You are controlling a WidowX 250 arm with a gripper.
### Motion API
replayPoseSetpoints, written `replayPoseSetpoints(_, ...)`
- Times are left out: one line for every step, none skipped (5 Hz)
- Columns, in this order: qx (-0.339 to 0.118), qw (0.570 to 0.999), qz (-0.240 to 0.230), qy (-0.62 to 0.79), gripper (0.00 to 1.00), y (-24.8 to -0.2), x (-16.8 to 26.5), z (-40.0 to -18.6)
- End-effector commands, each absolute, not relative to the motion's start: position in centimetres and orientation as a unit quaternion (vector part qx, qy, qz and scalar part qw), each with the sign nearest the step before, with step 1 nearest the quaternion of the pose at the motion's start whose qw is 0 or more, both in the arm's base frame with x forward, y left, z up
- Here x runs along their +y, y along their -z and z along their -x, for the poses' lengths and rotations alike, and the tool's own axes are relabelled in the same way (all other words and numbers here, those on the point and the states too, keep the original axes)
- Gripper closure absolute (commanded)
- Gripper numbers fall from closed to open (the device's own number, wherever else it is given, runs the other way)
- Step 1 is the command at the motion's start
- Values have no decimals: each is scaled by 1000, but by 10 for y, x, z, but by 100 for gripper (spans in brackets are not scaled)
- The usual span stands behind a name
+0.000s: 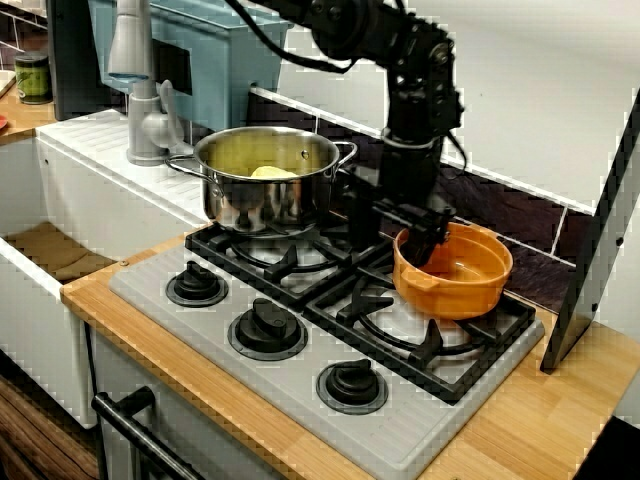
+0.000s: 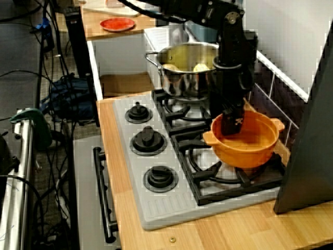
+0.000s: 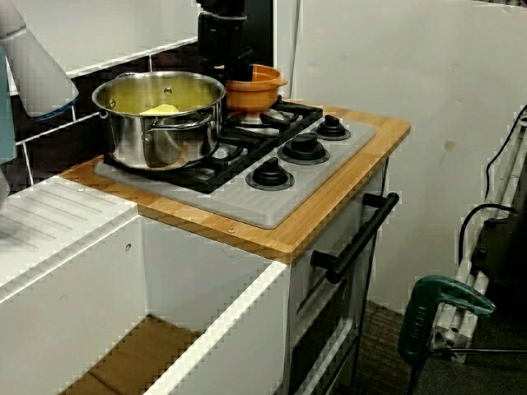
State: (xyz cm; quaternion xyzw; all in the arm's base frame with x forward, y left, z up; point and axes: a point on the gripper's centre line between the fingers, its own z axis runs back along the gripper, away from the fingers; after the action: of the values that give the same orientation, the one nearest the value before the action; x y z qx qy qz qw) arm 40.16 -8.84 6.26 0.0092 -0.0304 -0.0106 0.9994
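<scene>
Orange bowl (image 1: 465, 282) sits over the right rear burner of a toy-sized kitchen hob, its base on or just above the black grate (image 1: 330, 292); which of the two cannot be told. The black arm's tool (image 1: 425, 238) comes straight down on the rim nearest the steel pot (image 1: 262, 198), its fingers narrow and astride that rim, clamping it. In the view from the knob side one finger (image 2: 232, 124) shows inside the bowl's wall.

The pot stands on the left rear burner, just beside the bowl but apart from it, with pale yellow pieces (image 1: 272, 172) inside. Three black knobs (image 1: 267, 328) line the front of the grey hob plate (image 1: 170, 315), which is set into a light wooden tabletop (image 1: 545, 410). A dark panel (image 1: 592, 262) leans at the right end. Behind runs a wall of dark tiles (image 1: 520, 212) under white board.

To the left is a white sink unit with a grey tap (image 1: 135, 95). In the view from the sink end a black oven handle (image 3: 356, 245) shows below, and a green device (image 3: 438, 298) rests on the floor. A red plate (image 2: 117, 24) lies on a far counter, cables (image 2: 58, 87) trailing beneath.
</scene>
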Motion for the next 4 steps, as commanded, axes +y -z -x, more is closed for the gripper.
replayPoseSetpoints(-90, 996, 14, 1, 0, -118, -80, -397)
replayPoseSetpoints(-89, 996, 23, 0, 0, -123, -81, -398)
replayPoseSetpoints(-92, 995, 29, -1, 0, -131, -81, -398)
replayPoseSetpoints(-100, 994, 42, -11, 0, -143, -74, -395)
